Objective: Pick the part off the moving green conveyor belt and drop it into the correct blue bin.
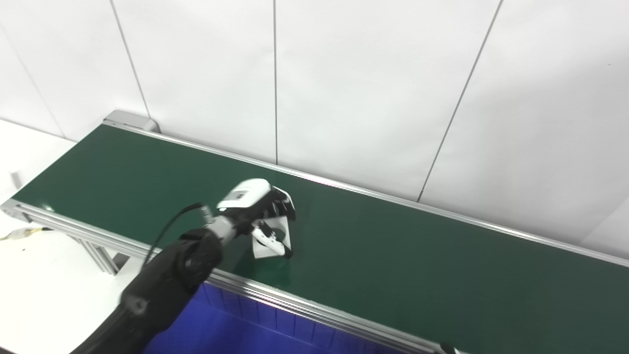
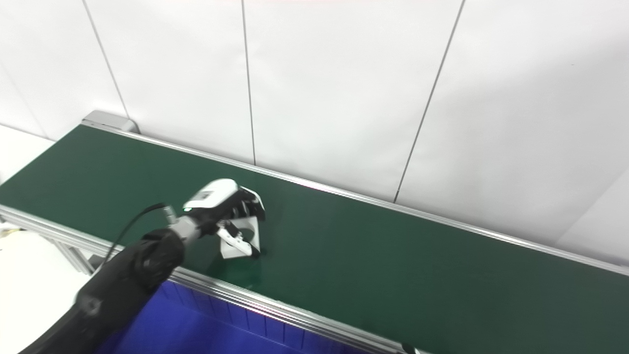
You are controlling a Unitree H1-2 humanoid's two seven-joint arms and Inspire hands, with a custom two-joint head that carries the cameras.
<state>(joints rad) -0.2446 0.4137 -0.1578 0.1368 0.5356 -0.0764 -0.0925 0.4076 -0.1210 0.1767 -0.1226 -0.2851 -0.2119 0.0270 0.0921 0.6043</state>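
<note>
Fingers (image 1: 282, 200) curled over the top of a white part (image 1: 273, 242), thumb pressed against its front face: left hand (image 1: 255, 206) clamped on it. Part standing on the green conveyor belt (image 1: 417, 275), near the front rail. Blue bin (image 1: 221, 329) just below that rail. White panelled wall (image 1: 373, 88) behind.
</note>
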